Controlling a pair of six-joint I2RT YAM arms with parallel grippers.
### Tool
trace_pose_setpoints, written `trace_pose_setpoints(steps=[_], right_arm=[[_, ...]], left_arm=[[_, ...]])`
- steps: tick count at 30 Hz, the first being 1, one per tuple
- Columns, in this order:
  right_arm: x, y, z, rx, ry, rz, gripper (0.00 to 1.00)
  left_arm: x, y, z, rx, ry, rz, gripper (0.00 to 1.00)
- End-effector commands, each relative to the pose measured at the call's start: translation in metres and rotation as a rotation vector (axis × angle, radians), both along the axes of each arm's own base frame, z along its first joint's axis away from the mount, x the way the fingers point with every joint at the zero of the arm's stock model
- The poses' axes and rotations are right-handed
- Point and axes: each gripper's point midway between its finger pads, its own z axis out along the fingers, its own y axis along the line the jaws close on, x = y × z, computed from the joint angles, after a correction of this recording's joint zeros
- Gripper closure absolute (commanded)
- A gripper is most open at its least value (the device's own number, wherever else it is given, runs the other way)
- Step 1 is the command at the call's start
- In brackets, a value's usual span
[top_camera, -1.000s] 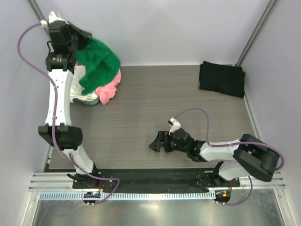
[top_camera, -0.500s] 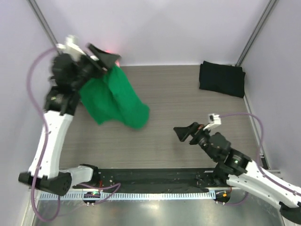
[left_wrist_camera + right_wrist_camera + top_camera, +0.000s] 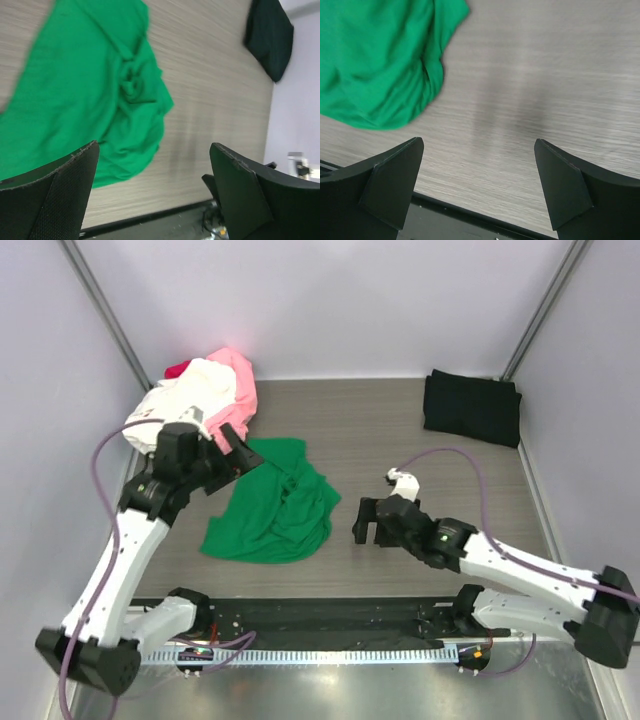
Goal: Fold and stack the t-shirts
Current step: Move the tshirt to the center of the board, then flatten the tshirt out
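Note:
A bright green t-shirt (image 3: 272, 508) lies crumpled and partly spread on the table's middle left; it also shows in the left wrist view (image 3: 95, 85) and the right wrist view (image 3: 377, 60). A pile of pink, cream-white and red t-shirts (image 3: 212, 390) sits in the back left corner. A folded black t-shirt (image 3: 470, 407) (image 3: 270, 37) lies at the back right. My left gripper (image 3: 240, 453) (image 3: 154, 150) hangs open above the green shirt's back edge, holding nothing. My right gripper (image 3: 365, 523) (image 3: 479, 145) is open and empty, just right of the green shirt.
Side walls and slanted metal posts (image 3: 105, 320) close in the table. A black strip and a metal rail (image 3: 330, 615) run along the near edge. Bare wood-grain table (image 3: 400, 450) lies between the green shirt and the black one.
My left arm carried the green shirt from the back left pile to the middle of the table, opened and let it drop. My right arm swung up and back, ending beside the shirt.

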Motion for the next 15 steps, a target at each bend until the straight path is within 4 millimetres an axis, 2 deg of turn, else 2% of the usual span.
trace_pose_setpoints(steps=[1,2,3,4,5,6,7,8,9,10,11,13,15], right_arm=[[-0.002,0.039,-0.007,0.06,0.082,0.096,0.0],[0.0,0.047,-0.01,0.058,0.096,0.114,0.0],[0.001,0.054,-0.026,0.023,0.134,0.132,0.0],[0.007,0.061,-0.022,0.014,0.125,0.143,0.0],[0.012,0.063,-0.024,-0.006,0.121,0.137,0.0],[0.018,0.062,-0.036,-0.055,0.139,0.122,0.0],[0.028,0.064,-0.031,-0.062,0.123,0.103,0.0],[0.034,0.062,-0.037,-0.075,0.143,0.088,0.0],[0.04,0.061,-0.04,-0.073,0.157,0.078,0.0],[0.055,0.057,-0.046,-0.077,0.177,0.043,0.01],[0.06,0.057,-0.05,-0.073,0.19,0.046,0.04],[0.081,0.055,-0.057,-0.047,0.199,0.029,0.08],[0.09,0.063,-0.06,-0.019,0.207,0.069,0.14]], left_arm=[[-0.018,0.047,-0.041,0.11,0.076,0.12,0.08],[-0.025,0.054,-0.042,0.105,0.073,0.143,0.08],[-0.028,0.059,-0.047,0.104,0.08,0.163,0.08],[-0.031,0.069,-0.055,0.106,0.097,0.2,0.08],[-0.038,0.075,-0.07,0.107,0.142,0.233,0.09],[-0.043,0.082,-0.076,0.114,0.154,0.273,0.1],[-0.046,0.085,-0.083,0.107,0.172,0.298,0.1],[-0.054,0.092,-0.102,0.112,0.227,0.361,0.11],[-0.058,0.099,-0.107,0.115,0.22,0.411,0.11],[-0.06,0.1,-0.114,0.096,0.218,0.432,0.11],[-0.063,0.099,-0.132,0.069,0.237,0.462,0.13],[-0.063,0.101,-0.137,0.04,0.199,0.489,0.14],[-0.063,0.101,-0.141,0.029,0.189,0.498,0.15]])
